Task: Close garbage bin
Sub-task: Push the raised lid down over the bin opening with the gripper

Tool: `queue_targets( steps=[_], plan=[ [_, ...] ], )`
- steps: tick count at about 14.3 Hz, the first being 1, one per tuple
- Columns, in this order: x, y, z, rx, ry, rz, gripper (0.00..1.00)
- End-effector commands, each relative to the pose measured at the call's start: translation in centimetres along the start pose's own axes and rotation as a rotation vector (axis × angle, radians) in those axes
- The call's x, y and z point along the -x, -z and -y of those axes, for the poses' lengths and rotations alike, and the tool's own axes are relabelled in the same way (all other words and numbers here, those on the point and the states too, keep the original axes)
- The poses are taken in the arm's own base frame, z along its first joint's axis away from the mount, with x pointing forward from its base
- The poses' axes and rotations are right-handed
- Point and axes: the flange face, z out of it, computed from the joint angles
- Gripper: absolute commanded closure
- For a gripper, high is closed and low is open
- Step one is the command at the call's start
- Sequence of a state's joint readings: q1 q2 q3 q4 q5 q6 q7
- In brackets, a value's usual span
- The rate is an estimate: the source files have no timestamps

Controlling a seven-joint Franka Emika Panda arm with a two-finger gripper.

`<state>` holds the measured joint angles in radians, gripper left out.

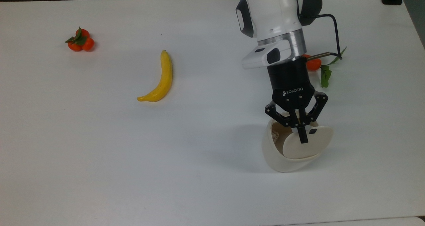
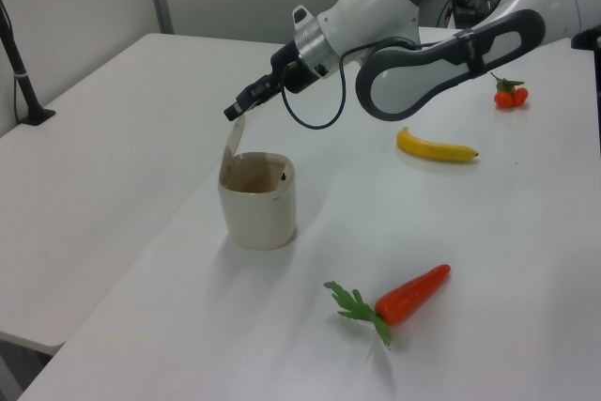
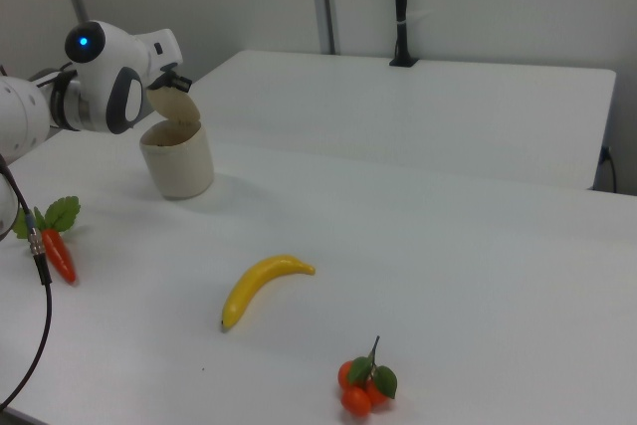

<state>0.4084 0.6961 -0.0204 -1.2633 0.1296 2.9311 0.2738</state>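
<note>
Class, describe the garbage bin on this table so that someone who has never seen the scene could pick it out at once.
On the white table, look under the tip of the robot's gripper, at the top view's lower right. There stands the garbage bin, a small cream-white tapering tub with its flat hinged lid raised. Unlike the banana, carrot and tomatoes, it is a container.

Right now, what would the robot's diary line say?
end effector: shut, at lid top | garbage bin: lid upright, open | banana, carrot: untouched
</note>
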Motion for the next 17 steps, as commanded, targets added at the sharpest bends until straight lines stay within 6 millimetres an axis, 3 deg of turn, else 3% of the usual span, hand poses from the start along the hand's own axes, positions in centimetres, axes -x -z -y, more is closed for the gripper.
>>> queue_targets(
  steps=[1, 17],
  plan=[
    [0.5, -0.4, 0.2, 0.008, 0.009, -0.01, 1.0],
    [2.9, 1.7, -0.5, 0.067, 0.016, 0.175, 1.0]
  ],
)
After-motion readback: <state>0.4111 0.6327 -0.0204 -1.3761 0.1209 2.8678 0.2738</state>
